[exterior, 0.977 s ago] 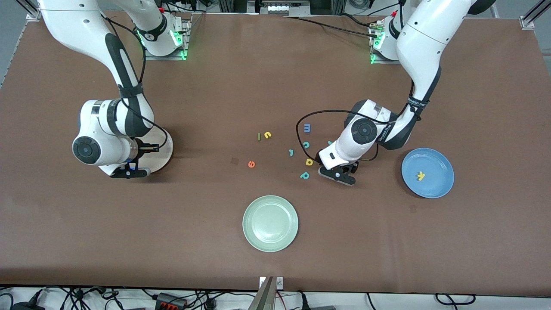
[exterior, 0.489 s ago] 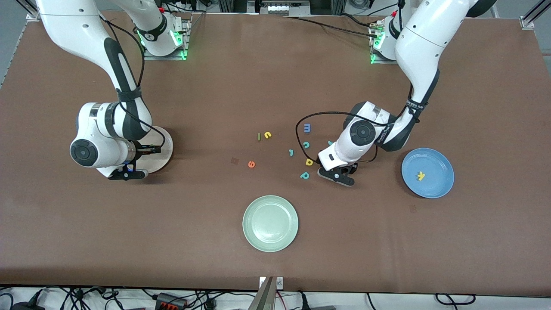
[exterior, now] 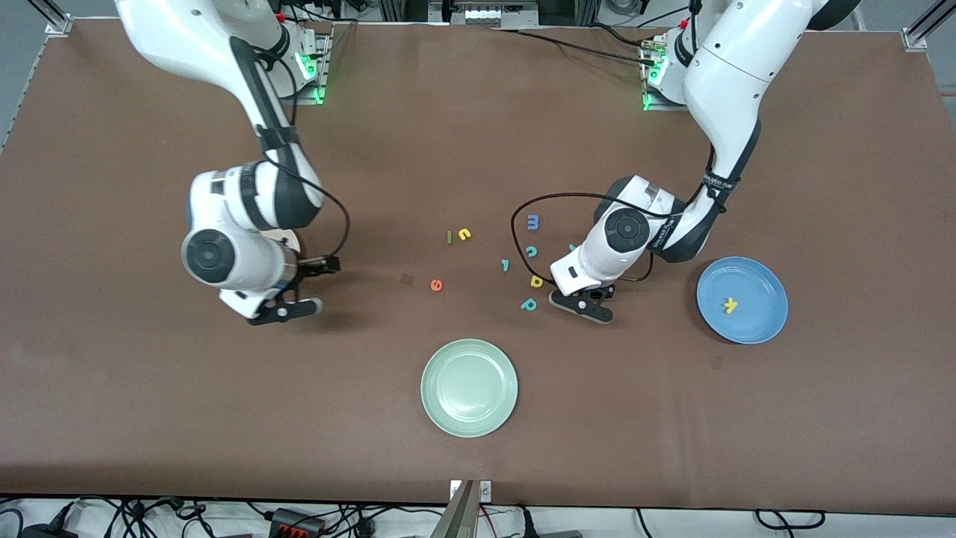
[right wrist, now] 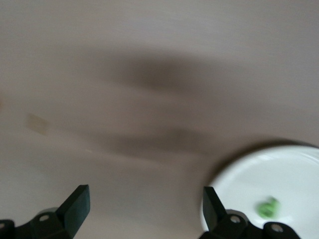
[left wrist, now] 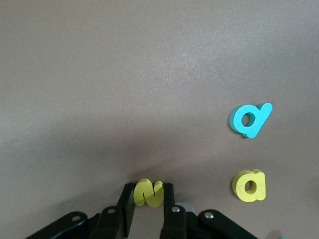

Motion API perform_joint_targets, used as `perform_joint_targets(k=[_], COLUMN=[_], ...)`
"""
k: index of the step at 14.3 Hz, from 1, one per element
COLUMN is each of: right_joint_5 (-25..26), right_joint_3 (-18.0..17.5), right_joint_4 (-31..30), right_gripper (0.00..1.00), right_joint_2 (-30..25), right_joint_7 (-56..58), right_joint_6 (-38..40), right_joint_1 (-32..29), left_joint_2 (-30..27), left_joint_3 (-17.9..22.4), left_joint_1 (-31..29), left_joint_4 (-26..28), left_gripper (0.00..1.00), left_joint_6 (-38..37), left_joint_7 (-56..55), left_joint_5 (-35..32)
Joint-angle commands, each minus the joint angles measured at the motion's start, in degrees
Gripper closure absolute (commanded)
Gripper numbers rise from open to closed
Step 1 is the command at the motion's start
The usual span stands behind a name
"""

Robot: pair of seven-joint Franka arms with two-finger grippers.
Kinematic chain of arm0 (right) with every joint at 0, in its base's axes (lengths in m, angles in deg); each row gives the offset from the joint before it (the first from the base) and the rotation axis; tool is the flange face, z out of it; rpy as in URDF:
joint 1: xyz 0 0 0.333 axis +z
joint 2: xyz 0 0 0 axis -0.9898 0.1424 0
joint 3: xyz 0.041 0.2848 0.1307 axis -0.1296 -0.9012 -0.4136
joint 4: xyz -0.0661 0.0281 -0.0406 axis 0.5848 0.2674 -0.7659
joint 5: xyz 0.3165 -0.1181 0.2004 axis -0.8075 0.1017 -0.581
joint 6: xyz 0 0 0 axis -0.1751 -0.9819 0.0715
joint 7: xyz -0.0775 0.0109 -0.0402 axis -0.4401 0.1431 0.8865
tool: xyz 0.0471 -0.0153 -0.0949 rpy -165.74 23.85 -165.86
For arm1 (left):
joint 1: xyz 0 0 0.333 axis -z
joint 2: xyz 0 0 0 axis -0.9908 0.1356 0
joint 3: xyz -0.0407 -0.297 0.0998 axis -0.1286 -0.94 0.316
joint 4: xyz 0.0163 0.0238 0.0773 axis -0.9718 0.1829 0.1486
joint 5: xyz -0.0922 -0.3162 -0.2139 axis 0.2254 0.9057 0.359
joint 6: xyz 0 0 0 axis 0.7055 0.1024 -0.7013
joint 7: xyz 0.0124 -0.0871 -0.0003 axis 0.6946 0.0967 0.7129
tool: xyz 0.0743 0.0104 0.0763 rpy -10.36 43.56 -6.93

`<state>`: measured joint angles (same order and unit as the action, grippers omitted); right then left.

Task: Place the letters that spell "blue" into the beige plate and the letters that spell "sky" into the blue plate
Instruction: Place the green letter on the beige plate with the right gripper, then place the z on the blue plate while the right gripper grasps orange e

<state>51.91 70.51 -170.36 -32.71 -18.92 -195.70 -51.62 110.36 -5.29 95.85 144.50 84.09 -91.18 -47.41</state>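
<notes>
Surface: brown table [exterior: 672, 418], foam letters scattered mid-table, three plates spread around them.
Left gripper [left wrist: 148, 191]: down at the tabletop, nearer the front camera than the letter cluster; fingers clamped narrowly on the yellow s [left wrist: 148, 193], which is pinched on edge between the pads.
Neighbours of the grip: teal p [left wrist: 249, 119] and yellow a [left wrist: 249, 185] lying close by on the table, both apart from the fingers.
Right gripper [exterior: 302, 288]: raised over bare table just beside the beige plate [right wrist: 279, 169]; fingers spread wide, nothing between them.
Beige plate contents: one dark green letter [right wrist: 267, 206] inside; plate largely hidden under the right arm in the front view.
Blue plate [exterior: 758, 288]: toward the left arm's end of the table, yellow k [exterior: 730, 305] lying in it.
Not yet sorted: green l [exterior: 449, 237], yellow u [exterior: 464, 234], orange e [exterior: 436, 285], all on the table; teal y not surely told apart from the other teal pieces.
Decoy plate: pale green plate [exterior: 433, 388], nearest the front camera, empty.
Risk on lift: shallow hold on soft foam, so the s likely to twist or slip out on the way to the blue plate.
Risk on release: light letter apt to stick to a pad or bounce off the shallow rim.
Risk for the right arm: l and u almost touching, so a wide grasp could catch both.
</notes>
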Motion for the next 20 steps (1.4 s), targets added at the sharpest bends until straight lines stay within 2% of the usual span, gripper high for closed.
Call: perform_joint_targets(k=[1, 2, 4, 6, 10, 12, 14, 16, 18, 20], right_joint_5=[-2.8, -2.9, -2.6, -2.9, -3.0, -3.1, -3.2, -4.6, -4.8, -4.8], right_joint_3=[-0.4, -0.4, -0.3, -0.5, -0.6, -0.6, -0.7, -1.6, -1.6, -1.8], right_joint_4=[5.6, 6.3, 7.4, 9.2, 15.0, 17.1, 17.1, 17.1, 17.2, 17.2], right_gripper=[0.0, 0.0, 0.0, 0.0, 0.0, 0.0, 0.13, 0.22, 0.23, 0.26], right_joint_2=[4.9, 6.6, 9.5, 11.0, 15.6, 17.6, 18.0, 18.3, 18.8, 18.9], right_joint_7=[-7.9, -13.5, -20.2, -24.1, -32.9, -37.6, -39.4, -40.8, -40.9, -40.8], right_joint_6=[0.1, -1.0, -5.6, -7.5, -8.8, -10.4, -11.1, -11.2, -12.2, -12.3], right_joint_1=[4.8, 6.0, 9.4, 9.8, 12.6, 13.6, 13.7, 13.7, 13.7, 13.7], left_joint_2=[-0.4, -1.7, -5.4, -9.1, -12.1, -12.9, -12.9, -12.9, -13.3, -13.6], left_joint_3=[0.6, 0.6, 0.8, 0.9, 0.9, 0.8, 0.8, 0.7, 0.5, 0.5], left_joint_1=[0.2, -0.1, -0.9, -3.1, -10.9, -14.5, -18.9, -22.4, -25.0, -28.4], left_joint_4=[-1.0, -0.8, -1.0, -1.0, -1.0, -0.2, 1.0, 2.2, 5.1, 10.3], left_gripper=[0.95, 0.95, 0.95, 0.95, 0.95, 0.95, 0.94, 0.94, 0.94, 0.94], left_joint_6=[-0.7, -1.3, -9.3, -16.2, -26.0, -26.6, -26.1, -25.3, -22.9, -16.4], left_joint_7=[-0.7, -0.6, -0.4, 0.7, 16.5, 22.1, 28.3, 35.7, 39.2, 42.4], left_joint_5=[-1.4, -1.5, -1.6, -1.7, -2.9, -5.9, -6.9, -7.9, -7.9, -7.9])
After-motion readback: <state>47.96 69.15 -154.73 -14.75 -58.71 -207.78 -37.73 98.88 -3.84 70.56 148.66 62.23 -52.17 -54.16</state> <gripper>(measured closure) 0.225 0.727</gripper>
